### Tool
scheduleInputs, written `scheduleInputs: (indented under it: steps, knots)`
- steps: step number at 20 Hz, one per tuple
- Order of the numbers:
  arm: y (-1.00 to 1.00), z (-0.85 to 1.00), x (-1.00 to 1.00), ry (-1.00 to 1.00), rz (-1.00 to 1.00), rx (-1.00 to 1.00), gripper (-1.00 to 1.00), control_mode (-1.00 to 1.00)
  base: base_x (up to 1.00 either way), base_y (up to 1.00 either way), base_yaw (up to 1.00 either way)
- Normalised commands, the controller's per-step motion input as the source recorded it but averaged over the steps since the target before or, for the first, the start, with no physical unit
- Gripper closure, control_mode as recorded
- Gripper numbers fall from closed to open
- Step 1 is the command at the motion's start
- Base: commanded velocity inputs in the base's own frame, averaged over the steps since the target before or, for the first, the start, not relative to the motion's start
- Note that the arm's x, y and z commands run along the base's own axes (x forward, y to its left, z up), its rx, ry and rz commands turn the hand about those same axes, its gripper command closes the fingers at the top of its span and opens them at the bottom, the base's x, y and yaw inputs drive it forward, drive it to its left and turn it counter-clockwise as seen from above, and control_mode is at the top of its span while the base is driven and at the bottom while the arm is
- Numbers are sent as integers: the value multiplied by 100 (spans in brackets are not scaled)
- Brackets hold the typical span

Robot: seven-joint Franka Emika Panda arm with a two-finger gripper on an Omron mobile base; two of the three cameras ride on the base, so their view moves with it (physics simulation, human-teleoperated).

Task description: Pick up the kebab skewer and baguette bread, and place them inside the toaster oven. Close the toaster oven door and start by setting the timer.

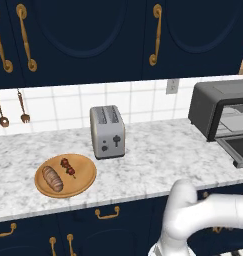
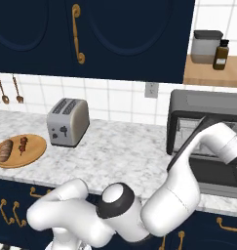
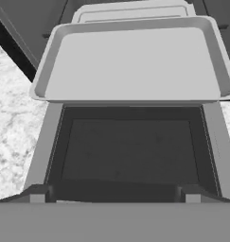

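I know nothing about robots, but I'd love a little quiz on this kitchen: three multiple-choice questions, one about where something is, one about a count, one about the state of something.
1. Where do the baguette bread and the kebab skewer lie?
A. On the round wooden plate
B. Inside the toaster oven
C. On top of the silver toaster

2. How many slots does the silver toaster have on top?
A. One
B. Two
C. Four

3. How does the toaster oven door stand?
A. Shut
B. Folded down open
C. Taken off and laid on the floor

Answers:
1. A: both rest side by side on the round wooden plate, at the left of the counter.
2. B: two long slots show side by side on its top.
3. B: the door lies flat in front of the toaster oven, with a grey tray showing inside.
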Motion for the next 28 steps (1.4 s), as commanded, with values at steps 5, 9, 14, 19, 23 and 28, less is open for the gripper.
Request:
scheduleInputs:
  steps: [5, 9, 14, 19, 23, 28]
  knots:
    - [96, 11, -30, 0, 0, 0, -100, -100, 0, 0, 0]
    - [100, 4, -13, 0, 0, -1, -100, -100, 0, 0, 0]
    - [100, 0, -11, 0, 0, -4, -100, -100, 0, 0, 0]
    - [100, 0, -4, 1, 0, -3, -100, -100, 0, 0, 0]
    - [100, 0, 0, 2, 0, -1, -100, -100, 0, 0, 0]
    - [100, 0, 0, 2, 0, -3, -100, -100, 0, 0, 0]
